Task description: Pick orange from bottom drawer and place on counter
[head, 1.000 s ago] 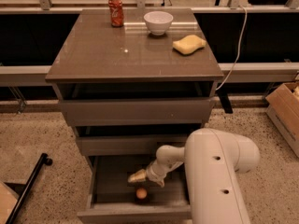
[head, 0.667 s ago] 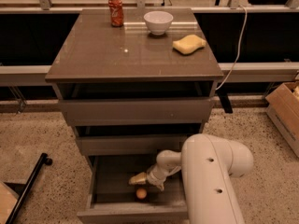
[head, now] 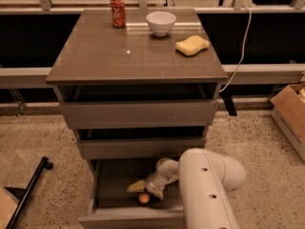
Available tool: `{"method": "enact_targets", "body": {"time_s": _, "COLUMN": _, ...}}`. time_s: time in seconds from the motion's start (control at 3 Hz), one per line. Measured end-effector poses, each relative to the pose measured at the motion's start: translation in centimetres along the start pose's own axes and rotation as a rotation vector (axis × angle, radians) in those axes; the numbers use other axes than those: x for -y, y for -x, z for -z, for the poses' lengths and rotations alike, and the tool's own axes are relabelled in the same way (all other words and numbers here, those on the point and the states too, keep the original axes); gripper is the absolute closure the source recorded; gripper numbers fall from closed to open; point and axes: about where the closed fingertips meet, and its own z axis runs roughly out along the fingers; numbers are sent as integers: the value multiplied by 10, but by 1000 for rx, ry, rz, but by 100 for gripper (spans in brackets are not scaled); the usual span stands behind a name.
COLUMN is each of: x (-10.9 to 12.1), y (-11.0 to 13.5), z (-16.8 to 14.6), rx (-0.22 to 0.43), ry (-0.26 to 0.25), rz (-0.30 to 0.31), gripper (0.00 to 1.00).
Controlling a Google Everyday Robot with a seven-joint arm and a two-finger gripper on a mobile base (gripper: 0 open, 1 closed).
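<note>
The orange [head: 144, 198] lies in the grey tray of the open bottom drawer [head: 112, 190], near its front edge. My gripper [head: 140, 189] reaches down into that drawer from the right and hangs just above and behind the orange, very close to it. My white arm [head: 205, 185] covers the drawer's right half. The counter [head: 128, 51] is the glossy grey-brown top of the cabinet, well above the gripper.
On the counter stand a red soda can [head: 117, 12], a white bowl [head: 160, 22] and a yellow sponge [head: 192, 45]. The two upper drawers [head: 138, 113] stick out less far than the bottom one. A cardboard box [head: 290, 113] is at the right, a black bar [head: 28, 190] on the floor at left.
My gripper has moved slightly down and to the left inside the drawer, closer to the orange. The orange has not moved.
</note>
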Motion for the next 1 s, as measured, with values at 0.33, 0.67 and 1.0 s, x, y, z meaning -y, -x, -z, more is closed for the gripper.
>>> {"method": "enact_targets", "body": {"time_s": 0.33, "x": -2, "y": 0, "z": 2, "rx": 0, "ry": 0, "rz": 0, "gripper": 0}}
{"method": "enact_targets", "body": {"time_s": 0.67, "x": -17, "y": -8, "z": -5, "rx": -50, "ry": -28, "rz": 14, "gripper": 19}}
{"method": "enact_targets", "body": {"time_s": 1.0, "x": -27, "y": -13, "z": -17, "rx": -107, "ry": -39, "rz": 19, "gripper": 50}}
